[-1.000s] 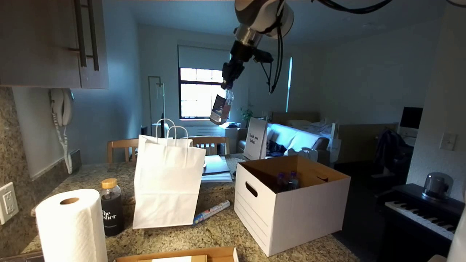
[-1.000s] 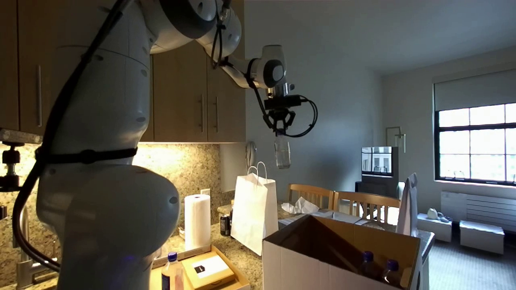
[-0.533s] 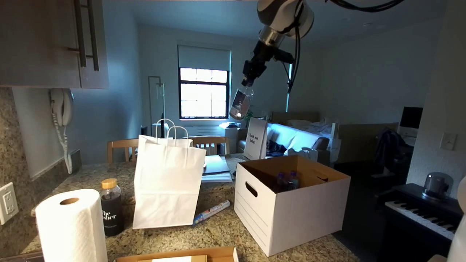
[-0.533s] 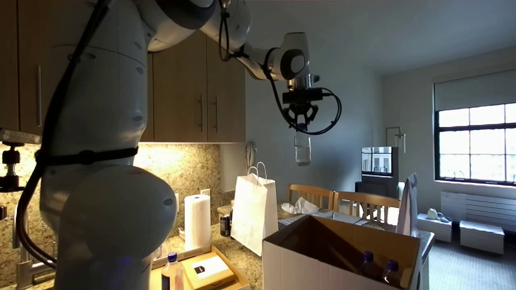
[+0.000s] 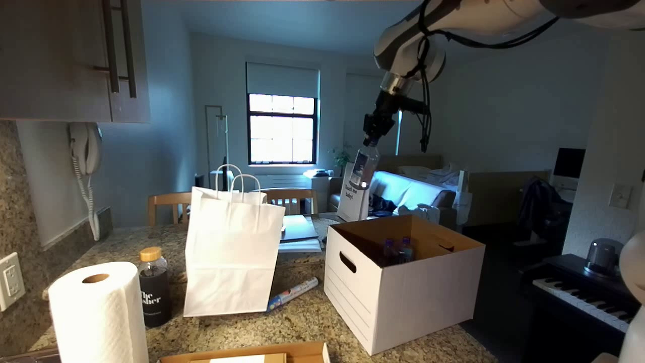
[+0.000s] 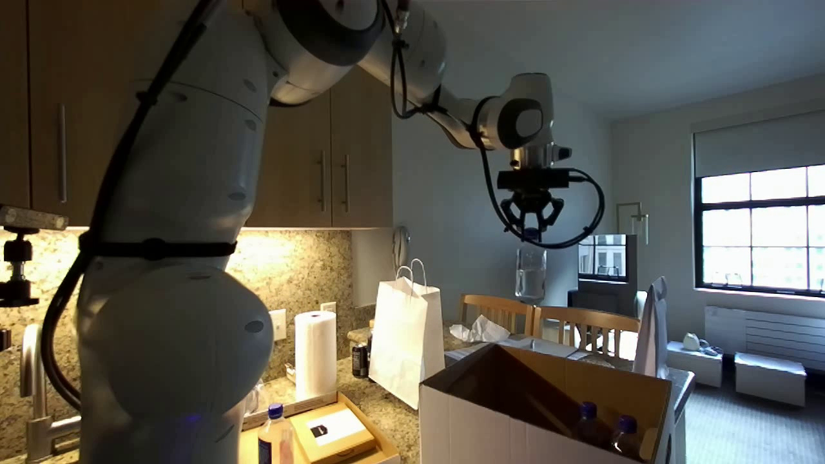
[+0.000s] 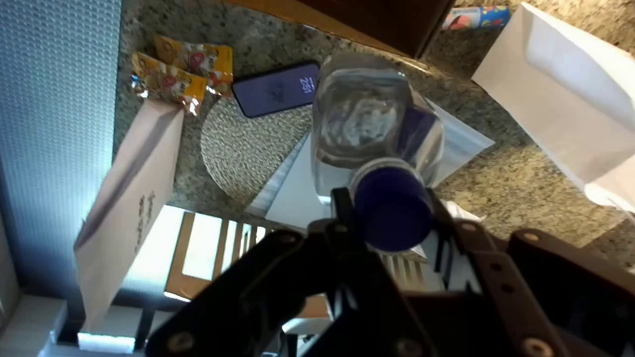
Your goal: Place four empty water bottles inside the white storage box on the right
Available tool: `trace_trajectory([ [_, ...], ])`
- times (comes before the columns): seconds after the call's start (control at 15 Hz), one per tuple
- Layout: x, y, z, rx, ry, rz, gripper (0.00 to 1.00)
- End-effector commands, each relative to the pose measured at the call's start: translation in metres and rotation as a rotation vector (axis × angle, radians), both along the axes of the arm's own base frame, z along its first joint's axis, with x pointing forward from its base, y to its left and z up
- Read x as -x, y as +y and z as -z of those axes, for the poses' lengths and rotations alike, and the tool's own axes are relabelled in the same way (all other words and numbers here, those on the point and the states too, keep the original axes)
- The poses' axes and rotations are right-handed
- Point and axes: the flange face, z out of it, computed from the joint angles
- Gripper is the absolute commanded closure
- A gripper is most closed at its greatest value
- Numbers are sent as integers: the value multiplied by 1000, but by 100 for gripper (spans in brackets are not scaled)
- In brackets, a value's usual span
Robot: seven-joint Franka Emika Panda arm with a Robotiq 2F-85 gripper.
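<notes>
My gripper (image 7: 389, 204) is shut on the blue cap of a clear water bottle (image 7: 364, 119), one finger on each side. In an exterior view this held bottle (image 6: 531, 274) hangs nearly upright in the air, behind and above the white storage box (image 6: 477, 419). Seen from elsewhere, the bottle (image 5: 365, 166) tilts and stands beyond the box's (image 5: 428, 297) far left corner, higher than its rim. Inside the box, two capped bottles stand side by side, a nearer bottle (image 6: 625, 438) and its neighbour (image 6: 588, 422). Another bottle (image 6: 277, 438) stands at a shallow cardboard tray, its base cut off.
A white paper bag (image 5: 234, 252) stands left of the box, with a tube (image 5: 293, 295) between them. A standing card (image 5: 347, 201) rises behind the box. Below the gripper lie a phone (image 7: 275, 90) and snack packets (image 7: 173, 74). A paper towel roll (image 5: 98, 312) stands near the front.
My gripper has carried the bottle rightward in both exterior views, rising slightly at first and then coming down. The box and the bottles in it have stayed put.
</notes>
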Motion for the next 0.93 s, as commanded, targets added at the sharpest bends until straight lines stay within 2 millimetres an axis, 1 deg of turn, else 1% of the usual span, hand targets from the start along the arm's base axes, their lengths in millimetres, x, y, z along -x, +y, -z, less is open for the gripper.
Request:
trace_trajectory([
  [0.0, -35, -30, 38, -3, 6, 149, 89],
  [0.07, -43, -35, 51, 11, 8, 185, 89],
  [0.2, -54, -30, 81, 33, 50, 199, 88],
  [0.33, -57, -19, 108, 65, 94, 173, 89],
  [0.47, -54, -12, 123, 78, 158, 132, 89],
  [0.53, -52, -10, 118, 93, 168, 106, 89],
  [0.67, -49, -7, 118, 109, 195, 101, 89],
  [0.87, -44, -9, 112, 95, 185, 93, 89],
])
